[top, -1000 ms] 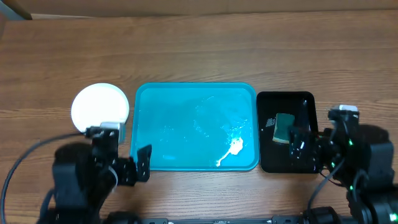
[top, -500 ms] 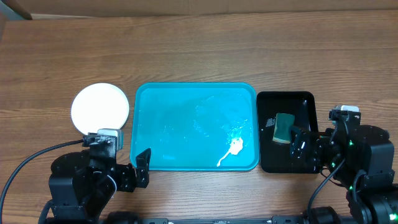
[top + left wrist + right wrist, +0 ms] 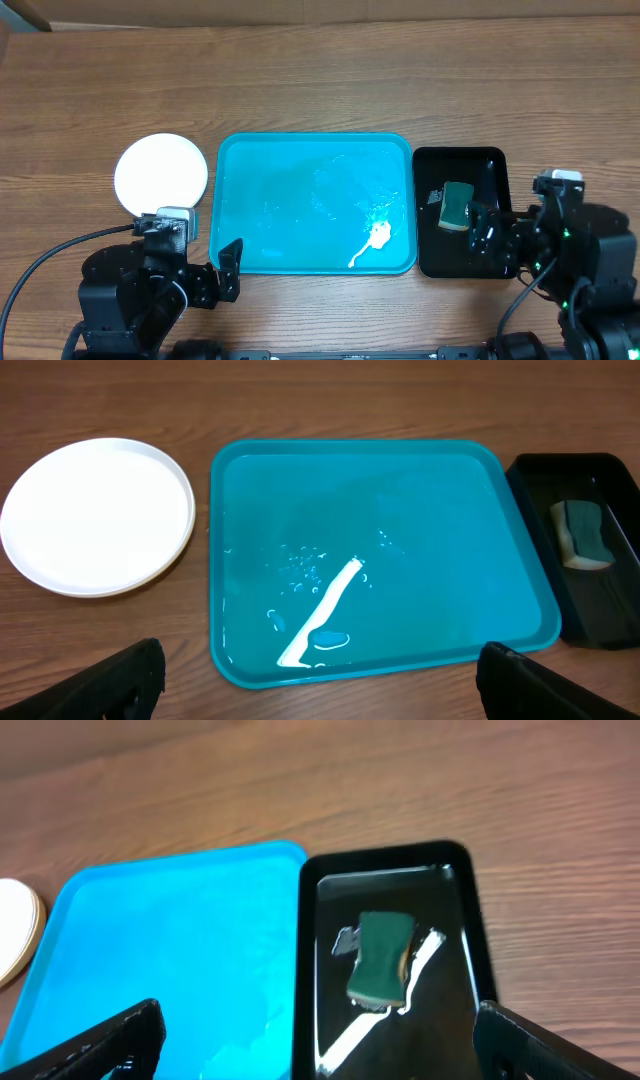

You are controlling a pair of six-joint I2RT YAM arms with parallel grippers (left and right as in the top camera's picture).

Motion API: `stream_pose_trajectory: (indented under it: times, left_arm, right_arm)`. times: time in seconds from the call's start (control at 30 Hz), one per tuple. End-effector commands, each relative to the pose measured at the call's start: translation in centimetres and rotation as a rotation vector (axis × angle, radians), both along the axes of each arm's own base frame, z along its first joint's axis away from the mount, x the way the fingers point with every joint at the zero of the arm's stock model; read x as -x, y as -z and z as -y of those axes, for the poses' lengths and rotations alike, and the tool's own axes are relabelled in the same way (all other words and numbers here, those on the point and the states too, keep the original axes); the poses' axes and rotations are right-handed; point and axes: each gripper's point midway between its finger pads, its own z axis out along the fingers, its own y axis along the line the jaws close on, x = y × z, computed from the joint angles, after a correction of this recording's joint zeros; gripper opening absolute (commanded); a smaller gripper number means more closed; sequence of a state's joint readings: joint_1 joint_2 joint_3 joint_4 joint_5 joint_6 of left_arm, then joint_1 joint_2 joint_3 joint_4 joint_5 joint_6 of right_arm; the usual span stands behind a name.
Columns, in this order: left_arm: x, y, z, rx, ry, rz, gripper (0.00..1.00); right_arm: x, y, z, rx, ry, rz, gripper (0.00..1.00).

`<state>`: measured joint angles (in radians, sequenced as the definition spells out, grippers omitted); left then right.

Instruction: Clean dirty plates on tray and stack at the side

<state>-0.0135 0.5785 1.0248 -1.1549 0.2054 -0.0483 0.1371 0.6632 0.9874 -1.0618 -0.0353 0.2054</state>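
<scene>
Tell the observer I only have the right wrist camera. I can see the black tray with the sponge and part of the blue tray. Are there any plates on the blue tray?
Observer: No. From overhead, the blue tray holds no plates, only water drops.
Operator: Then where are the plates?
Observer: A white plate sits on the table just left of the tray, outside it. I cannot tell how many are stacked there.
Operator: And the left hand?
Observer: The left hand is open and empty, by the tray's near left corner.
</scene>
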Motion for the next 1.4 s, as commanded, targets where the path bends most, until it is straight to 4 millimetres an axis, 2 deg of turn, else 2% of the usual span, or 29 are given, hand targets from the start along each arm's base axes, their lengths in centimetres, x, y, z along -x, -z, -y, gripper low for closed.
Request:
stream_pose_trajectory:
  times: [0.0, 0.2, 0.43, 0.57, 0.7, 0.83, 0.93, 1.03, 1.2, 1.37]
  left_arm:
    - [0.1, 0.4, 0.1, -0.009, 0.015, -0.005, 1.00]
    - [0.1, 0.4, 0.1, -0.009, 0.015, -0.005, 1.00]
    - [0.1, 0.4, 0.1, -0.009, 0.015, -0.005, 1.00]
    - [0.1, 0.4, 0.1, -0.009, 0.015, -0.005, 1.00]
    - [0.1, 0.4, 0.1, -0.009, 0.015, -0.005, 1.00]
    - [0.1, 0.3, 0.1, -0.009, 0.015, -0.005, 1.00]
    - [0.1, 0.4, 0.1, -0.009, 0.015, -0.005, 1.00]
    - [0.1, 0.4, 0.1, -0.009, 0.015, -0.005, 1.00]
    - [0.1, 0.3, 0.1, -0.009, 0.015, -0.005, 1.00]
    - [0.1, 0.3, 0.1, -0.009, 0.015, -0.005, 1.00]
  right_arm:
    - [0.5, -1.4, 0.8, 0.032, 0.021, 0.096, 1.00]
    - [1.0, -2.5, 1.0, 0.005, 0.032, 0.295, 1.00]
    - [0.7, -0.9, 0.3, -0.048, 0.002, 0.540, 1.00]
    - [0.1, -0.5, -0.2, -0.076, -0.021, 0.673, 1.00]
    - [-0.6, -1.3, 0.0, -0.088, -0.005, 0.830, 1.00]
    - [-1.4, -0.9, 0.3, -0.091, 0.011, 0.913, 1.00]
    - [-1.9, 0.3, 0.6, -0.083, 0.026, 0.912, 1.00]
    - [-2.6, 2.7, 0.8, -0.073, 0.035, 0.858, 1.00]
    - [-3.2, 8.8, 0.8, -0.050, 0.034, 0.652, 1.00]
    - [-3.2, 8.6, 0.8, -0.004, 0.019, 0.669, 1.00]
